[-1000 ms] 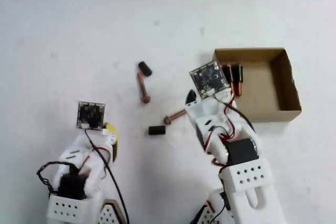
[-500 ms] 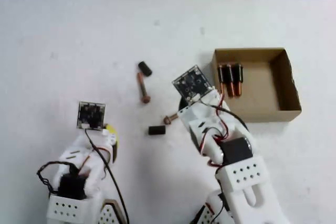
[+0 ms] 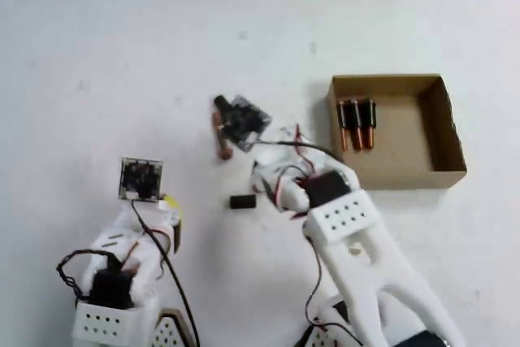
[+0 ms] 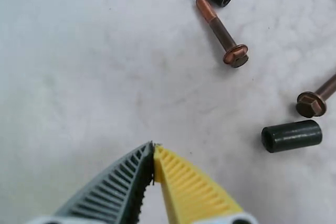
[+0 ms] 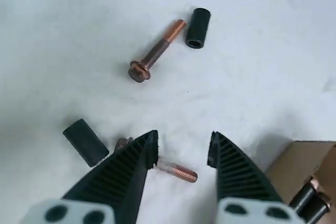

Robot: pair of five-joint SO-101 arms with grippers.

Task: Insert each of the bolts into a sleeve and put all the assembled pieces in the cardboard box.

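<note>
1. Near bolt [image 5: 177, 171]: lies flat on the table [image 3: 97, 54]. Its threaded end shows in the gap of my right pincer [image 5: 181, 148], and its head end is tucked behind one finger.
2. Near sleeve [image 5: 85, 141]: on its side, just beside that bolt's head. The two are not joined.
3. Far bolt [image 5: 156, 51]: flat and bare, farther out on the table, with its tip aimed at the far sleeve [image 5: 198, 28].
4. Far sleeve: on its side just off that tip, set at an angle to the bolt. I cannot tell whether they touch.
5. Assembled pieces [image 3: 356, 123]: three of them lie side by side in the box [image 3: 455, 152], against the wall nearest the loose parts. The box sits open-topped on my right arm's side of the table.
6. Right pincer: released, fingers spread, grasping nothing. It hangs over the near bolt with the box corner close by. I cannot tell whether a finger touches the bolt.
7. Left pincer [image 4: 153, 148]: clenched, grey and yellow tips meeting, nothing between them. It hangs over bare table, well apart from both bolts and both sleeves.
</note>
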